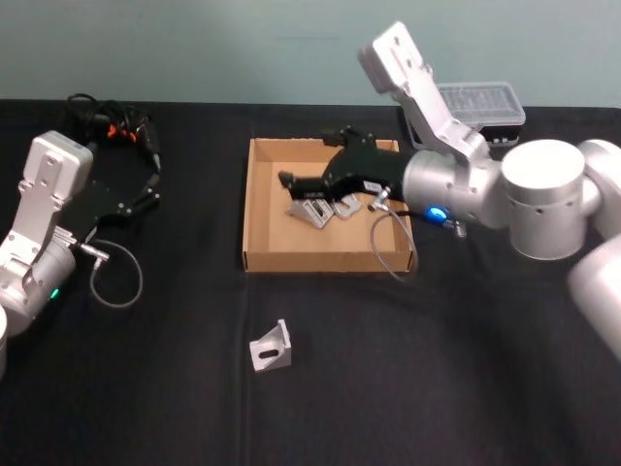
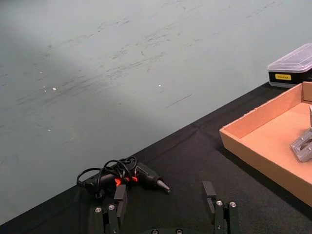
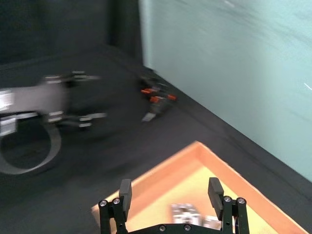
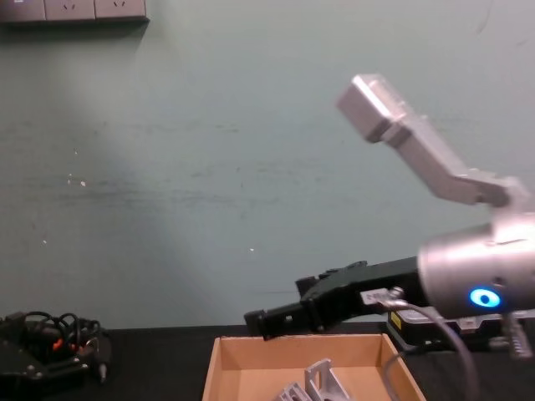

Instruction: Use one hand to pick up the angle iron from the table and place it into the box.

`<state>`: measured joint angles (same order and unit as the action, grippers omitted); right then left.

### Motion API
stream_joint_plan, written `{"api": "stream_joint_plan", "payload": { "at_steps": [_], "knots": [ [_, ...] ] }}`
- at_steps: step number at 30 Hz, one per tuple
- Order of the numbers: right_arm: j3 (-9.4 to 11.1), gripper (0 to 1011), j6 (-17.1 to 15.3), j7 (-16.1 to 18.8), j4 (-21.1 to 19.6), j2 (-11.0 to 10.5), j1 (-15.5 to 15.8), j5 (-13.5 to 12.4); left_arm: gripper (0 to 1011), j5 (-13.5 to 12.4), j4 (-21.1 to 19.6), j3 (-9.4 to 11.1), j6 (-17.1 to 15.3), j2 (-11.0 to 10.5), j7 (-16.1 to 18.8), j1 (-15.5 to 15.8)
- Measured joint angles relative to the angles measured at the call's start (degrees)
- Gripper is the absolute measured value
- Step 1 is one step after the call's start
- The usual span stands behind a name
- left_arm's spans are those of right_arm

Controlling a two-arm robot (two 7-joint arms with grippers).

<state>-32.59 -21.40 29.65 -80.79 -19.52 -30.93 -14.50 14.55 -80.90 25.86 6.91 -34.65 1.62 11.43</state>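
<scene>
Right tool point(image 3: 170, 190) above box point(image 1: 330, 260), fingers spread, holding nothing. Other angle irons point(image 1: 312, 210) lie on box floor beneath it. Angle iron point(image 1: 272, 348) sits on table point(image 1: 437, 369), in front of box, apart from it. Left tool point(image 2: 165, 191) parked at table's left, fingers spread.

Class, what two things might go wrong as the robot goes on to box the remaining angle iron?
The open right gripper hovers over the box, its cable looping low by the front wall; pulling back might snag and drag the box. The angle iron on the table rests with one face raised; the fingers may slip off it. The left gripper is parked left.
</scene>
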Motion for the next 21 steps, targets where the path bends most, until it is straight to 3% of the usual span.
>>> {"api": "stream_joint_plan", "payload": {
  "at_steps": [1,4,5,8,11,21],
  "knots": [
    [0.0,1002,0.0,0.0,0.0,0.0,0.0,0.0,1000,0.0,0.0,0.0,0.0,0.0,0.0,0.0],
    [-1.1,1003,4.5,6.6,-2.7,-4.5,1.3,-1.4,1000,0.0,0.0,0.0,0.0,0.0,0.0,0.0],
    [-1.1,1003,4.5,6.6,-2.7,-4.5,1.3,-1.4,1000,0.0,0.0,0.0,0.0,0.0,0.0,0.0],
    [-2.3,1002,7.7,12.0,-4.1,-8.3,2.0,-2.7,1000,0.0,0.0,0.0,0.0,0.0,0.0,0.0],
    [-3.3,1003,9.9,15.4,-4.5,-10.4,2.4,-3.5,1000,0.0,0.0,0.0,0.0,0.0,0.0,0.0],
    [-6.5,1003,14.5,22.5,-4.4,-14.3,2.6,-4.8,1000,0.0,0.0,0.0,0.0,0.0,0.0,0.0]
  ]
}}
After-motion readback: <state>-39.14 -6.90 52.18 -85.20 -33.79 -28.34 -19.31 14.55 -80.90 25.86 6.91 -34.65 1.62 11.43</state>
